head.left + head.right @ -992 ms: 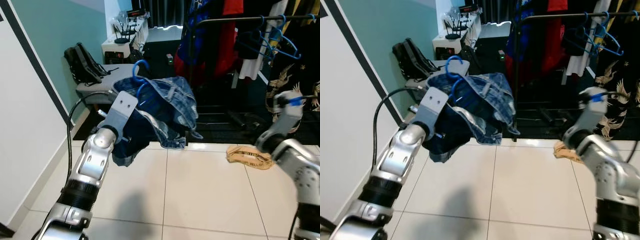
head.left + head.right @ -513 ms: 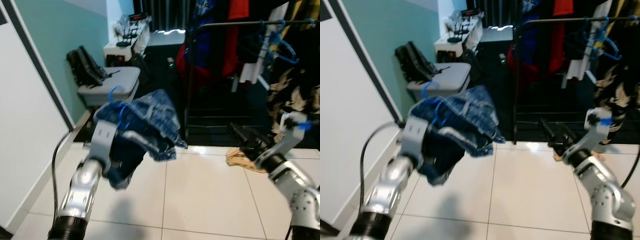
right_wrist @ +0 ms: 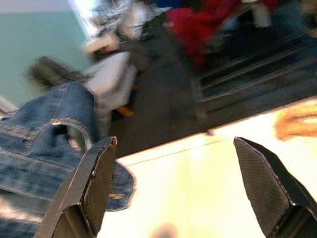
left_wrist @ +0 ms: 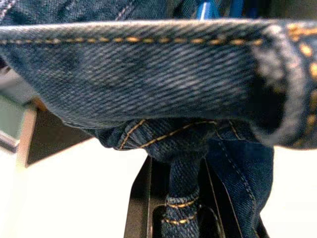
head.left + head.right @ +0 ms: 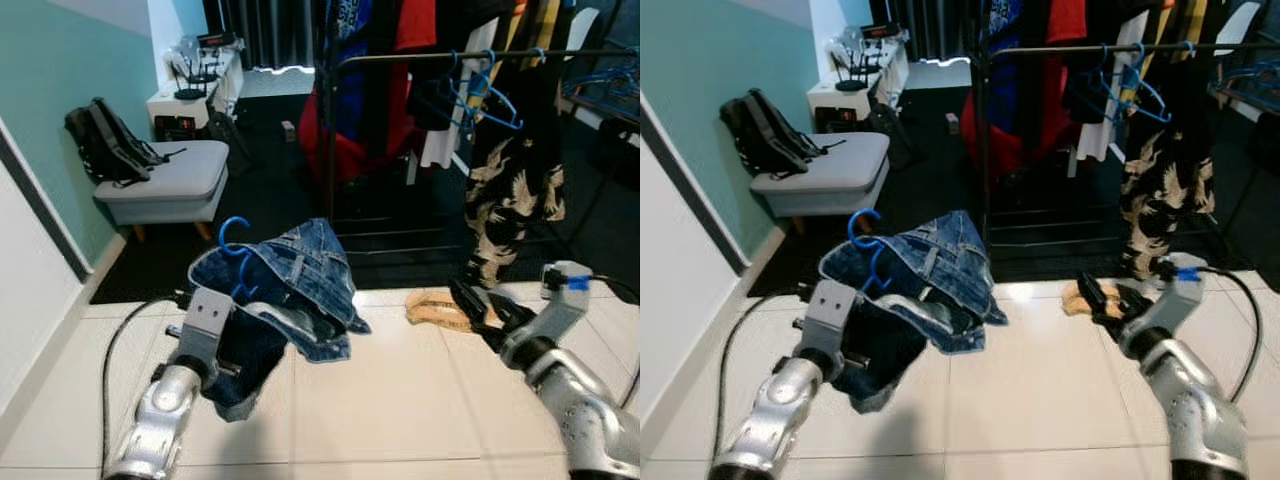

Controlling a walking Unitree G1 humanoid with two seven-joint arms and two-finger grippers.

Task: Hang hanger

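Note:
A blue hanger [image 5: 234,236] carries a denim garment [image 5: 300,290], and its hook sticks up above the cloth. My left gripper [image 4: 182,210] is shut on the denim, a belt loop pinched between its fingers [image 4: 141,198]. In the head views the cloth drapes over that gripper, above my left wrist [image 5: 204,318]. The bundle hangs low over the tiles, short of the black clothes rail [image 5: 450,57]. My right gripper [image 5: 482,306] is open and holds nothing, low on the right and pointing toward the rack's foot. Its fingers [image 3: 94,188] are spread wide.
Blue hangers [image 5: 480,95], a red garment [image 5: 370,110] and a patterned black garment [image 5: 510,190] hang from the rail. A tan bag [image 5: 432,310] lies on the floor beside my right gripper. A grey ottoman [image 5: 165,175] with a black backpack [image 5: 105,140] stands at the left.
The camera has shifted and the rack now sits more central. My left arm has come down with the denim bundle. My right gripper has dropped a little.

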